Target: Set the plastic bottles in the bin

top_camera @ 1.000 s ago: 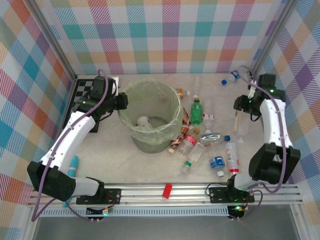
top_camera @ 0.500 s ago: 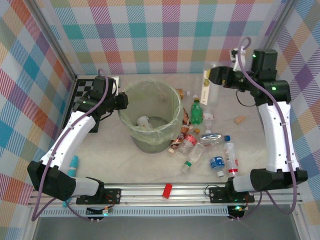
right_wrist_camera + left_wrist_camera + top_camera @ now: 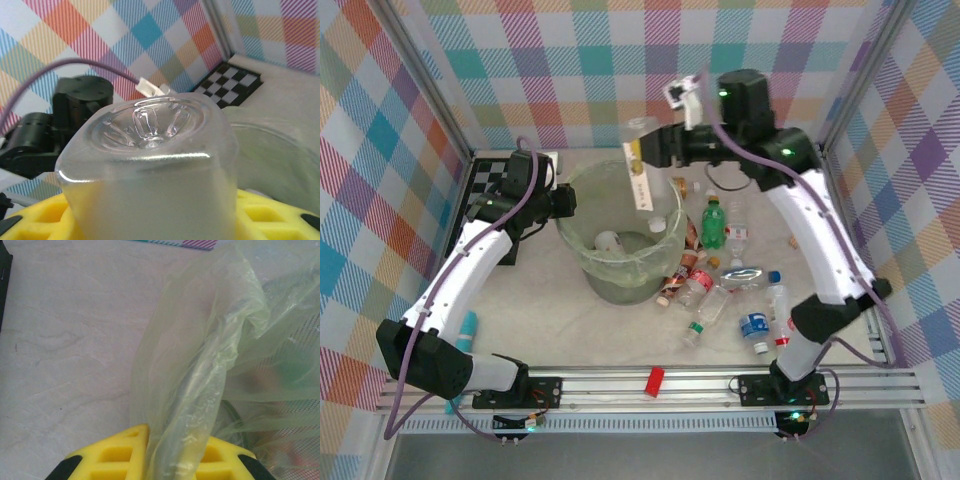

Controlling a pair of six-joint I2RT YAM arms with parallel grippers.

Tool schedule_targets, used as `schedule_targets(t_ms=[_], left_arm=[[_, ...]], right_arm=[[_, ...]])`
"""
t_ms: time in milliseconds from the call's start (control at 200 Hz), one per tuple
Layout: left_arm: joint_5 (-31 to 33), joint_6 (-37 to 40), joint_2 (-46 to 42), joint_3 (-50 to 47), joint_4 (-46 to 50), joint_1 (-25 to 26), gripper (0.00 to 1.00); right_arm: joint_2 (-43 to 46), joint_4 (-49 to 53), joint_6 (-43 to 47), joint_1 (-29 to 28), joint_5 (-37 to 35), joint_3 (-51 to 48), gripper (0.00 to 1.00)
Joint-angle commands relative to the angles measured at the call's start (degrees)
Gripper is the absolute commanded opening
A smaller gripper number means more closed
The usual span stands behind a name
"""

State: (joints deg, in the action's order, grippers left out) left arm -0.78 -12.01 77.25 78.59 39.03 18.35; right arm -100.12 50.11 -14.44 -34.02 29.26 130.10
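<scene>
While the right gripper (image 3: 655,152) clamped a clear bottle (image 3: 641,165) across its body, the bottle hung above the far rim of the bin (image 3: 582,262), its dimpled base turned toward the wrist camera. Judging by the see-through walls, it was empty and light, so the risk was less its weight than thin plastic buckling or a slick side slipping between the yellow fingers (image 3: 272,215); a hold on the flat sides near the label seemed sound. The left gripper (image 3: 175,460) was closed on a fold of the thin liner (image 3: 200,365) at the bin's left rim, pinning it. Other bottles (image 3: 725,290) lay in a loose heap on the table (image 3: 570,330) just right of the bin, a green one (image 3: 713,222) among them. Those lying down would probably roll if nudged, so each looked best taken across the middle of the barrel, not by the cap
</scene>
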Motion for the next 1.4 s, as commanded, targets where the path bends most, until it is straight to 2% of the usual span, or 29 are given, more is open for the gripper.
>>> schedule_targets(t_ms=[0,130,245,505,720,840,990,1250,1335,1395], left_arm=[[2.48,-0.12,0.91,0.15,0.35,0.09,0.05],[2.25,-0.12,0.51,-0.10,0.17,0.06,0.04],[1.74,0.05,0.09,-0.20,0.17,0.11,0.03],[1.74,0.40,-0.72,-0.28,0.41,0.11,0.00],[2.09,0.56,-0.48,-0.45,0.17,0.08,0.00],[2.05,0.94,-0.14,0.05,0.44,0.09,0.00],[2.08,1.02,-0.09,-0.03,0.26,0.10,0.00],[2.12,1.02,-0.44,-0.12,0.44,0.11,0.00],[2.03,1.07,-0.42,-0.10,0.44,0.11,0.00],[2.07,1.02,-0.52,-0.24,0.48,0.11,0.00]], right_arm=[[-5.40,4.95,3.25,-3.10,-4.55,4.39,0.51],[-10.33,7.62,4.98,-6.24,-12.03,5.48,0.51],[-13.67,6.86,4.72,-7.56,-14.56,3.46,0.51],[-16.06,-0.25,0.74,-8.79,-20.93,-8.33,0.51],[-16.95,-8.55,-4.38,-8.96,-21.98,-18.26,0.53],[-16.78,-11.11,-6.13,-9.46,-25.08,-21.88,0.59],[-17.41,-11.18,-6.85,-9.61,-25.30,-22.68,0.75],[-15.31,-7.82,-4.32,-10.17,-26.01,-19.70,0.86],[-13.88,-5.97,-3.07,-10.10,-26.48,-17.84,1.00],[-12.65,-5.23,-1.78,-10.10,-26.04,-16.74,1.00]])
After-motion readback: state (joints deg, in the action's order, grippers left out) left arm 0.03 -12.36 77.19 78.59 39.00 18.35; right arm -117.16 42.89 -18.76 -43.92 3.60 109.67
